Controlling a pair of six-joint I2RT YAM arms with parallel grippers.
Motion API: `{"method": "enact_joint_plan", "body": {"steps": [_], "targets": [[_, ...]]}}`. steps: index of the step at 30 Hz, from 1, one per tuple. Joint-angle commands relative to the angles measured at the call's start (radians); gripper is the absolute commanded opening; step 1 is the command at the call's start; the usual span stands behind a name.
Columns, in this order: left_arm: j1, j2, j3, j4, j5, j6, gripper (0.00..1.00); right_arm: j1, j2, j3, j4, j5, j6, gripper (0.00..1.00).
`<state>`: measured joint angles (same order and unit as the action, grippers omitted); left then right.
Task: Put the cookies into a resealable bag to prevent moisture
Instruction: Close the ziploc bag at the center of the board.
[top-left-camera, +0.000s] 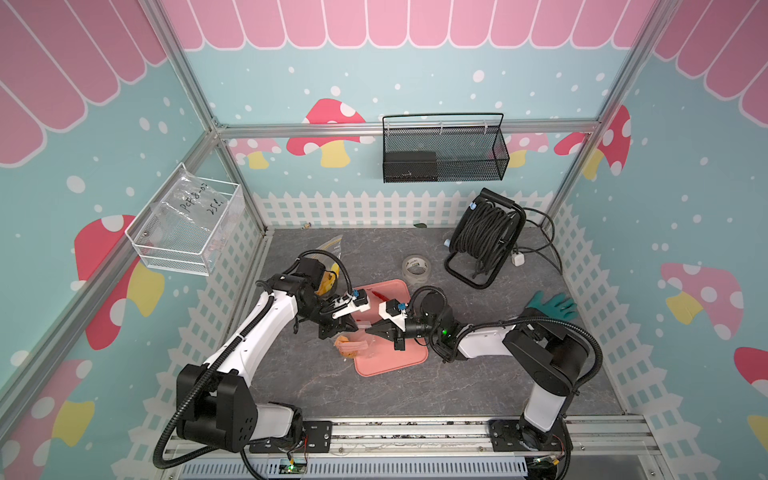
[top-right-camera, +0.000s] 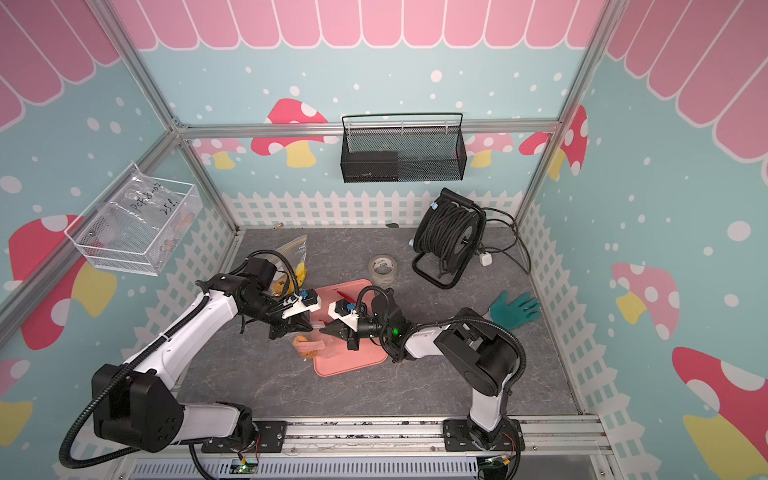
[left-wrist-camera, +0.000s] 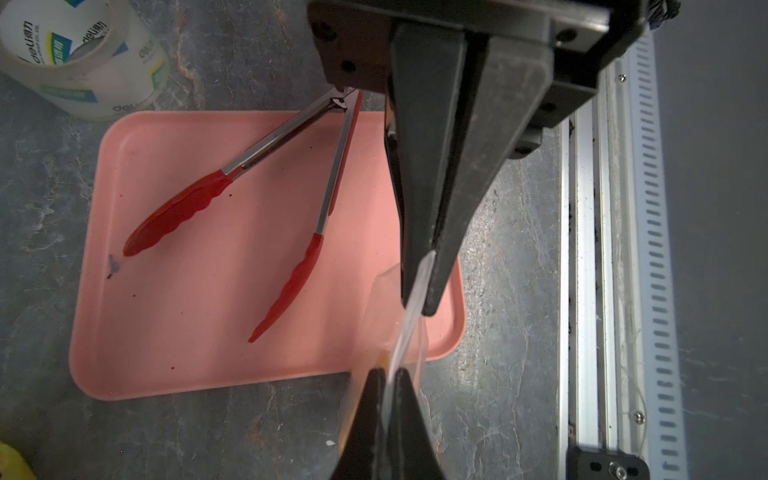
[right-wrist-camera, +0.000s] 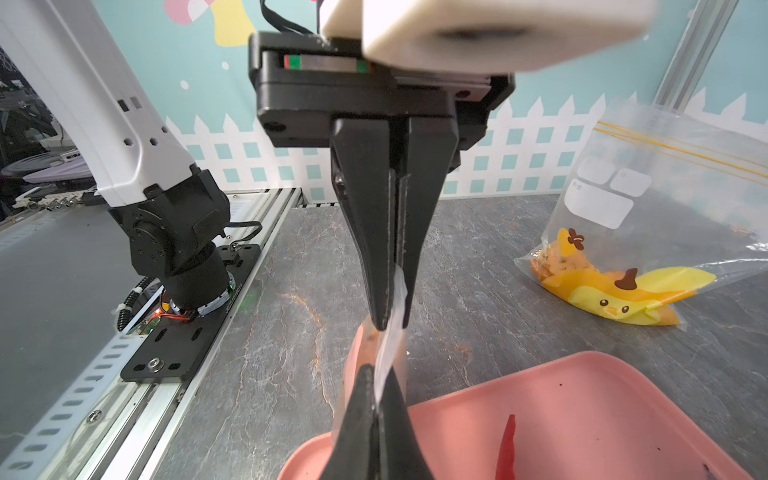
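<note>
A clear resealable bag (top-left-camera: 353, 347) hangs between my two grippers over the front left corner of the pink tray (top-left-camera: 399, 361). Golden-orange cookies (top-left-camera: 347, 352) (top-right-camera: 306, 351) show through its lower part. My left gripper (left-wrist-camera: 386, 374) (top-left-camera: 354, 328) is shut on the bag's top strip (left-wrist-camera: 409, 324). Facing it tip to tip, my right gripper (right-wrist-camera: 376, 374) (top-left-camera: 368, 331) is shut on the same strip (right-wrist-camera: 388, 349). The rest of the bag hangs below the jaws, mostly hidden in the wrist views.
Red-handled tongs (left-wrist-camera: 291, 282) lie on the tray. A tape roll (top-left-camera: 417, 269) stands behind it. A second zip bag with a yellow duck wrapper (right-wrist-camera: 623, 291) lies back left. A cable reel (top-left-camera: 484, 239) and green glove (top-left-camera: 552, 305) are right. Wire baskets (top-left-camera: 187, 224) (top-left-camera: 444, 149) hang on the walls.
</note>
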<state>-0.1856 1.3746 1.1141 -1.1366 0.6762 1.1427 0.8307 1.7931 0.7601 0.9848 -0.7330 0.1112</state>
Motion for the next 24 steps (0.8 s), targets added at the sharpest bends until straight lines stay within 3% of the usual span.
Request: {"method": "enact_joint_plan", "body": {"steps": [1, 2, 3, 4, 6, 7, 9, 10, 13, 14, 15, 16, 18, 19, 21, 24], "targets": [[0.021, 0.011, 0.045, -0.046, -0.011, 0.035, 0.00, -0.011, -0.034, -0.013, 0.016, -0.013, -0.016, 0.00], [0.023, 0.010, 0.047, -0.046, -0.017, 0.032, 0.02, -0.012, -0.036, -0.013, 0.016, -0.011, -0.015, 0.00], [0.023, 0.009, 0.045, -0.047, -0.025, 0.033, 0.17, -0.015, -0.038, -0.015, 0.017, -0.012, -0.015, 0.00], [0.024, 0.009, 0.043, -0.043, -0.034, 0.032, 0.26, -0.016, -0.040, -0.016, 0.017, -0.015, -0.015, 0.00], [0.026, 0.011, 0.043, -0.043, -0.036, 0.032, 0.27, -0.018, -0.043, -0.019, 0.017, -0.014, -0.015, 0.00], [0.027, 0.015, 0.043, -0.044, -0.037, 0.032, 0.22, -0.019, -0.043, -0.022, 0.018, -0.016, -0.013, 0.00], [0.031, 0.025, 0.045, -0.045, -0.038, 0.033, 0.03, -0.019, -0.044, -0.025, 0.019, -0.015, -0.011, 0.00], [0.032, 0.032, 0.050, -0.052, -0.038, 0.038, 0.00, -0.019, -0.046, -0.027, 0.021, -0.015, -0.011, 0.00], [0.038, 0.046, 0.061, -0.070, -0.043, 0.043, 0.00, -0.023, -0.055, -0.035, 0.020, -0.008, -0.010, 0.00], [0.040, 0.047, 0.061, -0.071, -0.052, 0.040, 0.02, -0.025, -0.057, -0.036, 0.021, -0.008, -0.010, 0.00], [0.041, 0.046, 0.059, -0.070, -0.069, 0.040, 0.17, -0.026, -0.060, -0.039, 0.021, -0.008, -0.009, 0.00], [0.043, 0.043, 0.055, -0.070, -0.085, 0.040, 0.26, -0.028, -0.062, -0.042, 0.021, -0.009, -0.008, 0.00], [0.050, 0.037, 0.050, -0.070, -0.097, 0.047, 0.28, -0.030, -0.067, -0.045, 0.021, -0.011, -0.006, 0.00], [0.055, 0.034, 0.047, -0.070, -0.095, 0.050, 0.25, -0.031, -0.070, -0.048, 0.021, -0.010, -0.006, 0.00], [0.068, 0.035, 0.045, -0.070, -0.092, 0.052, 0.03, -0.033, -0.073, -0.053, 0.021, -0.009, -0.005, 0.00], [0.078, 0.037, 0.042, -0.071, -0.091, 0.056, 0.00, -0.036, -0.079, -0.059, 0.022, -0.008, -0.002, 0.00]]}}
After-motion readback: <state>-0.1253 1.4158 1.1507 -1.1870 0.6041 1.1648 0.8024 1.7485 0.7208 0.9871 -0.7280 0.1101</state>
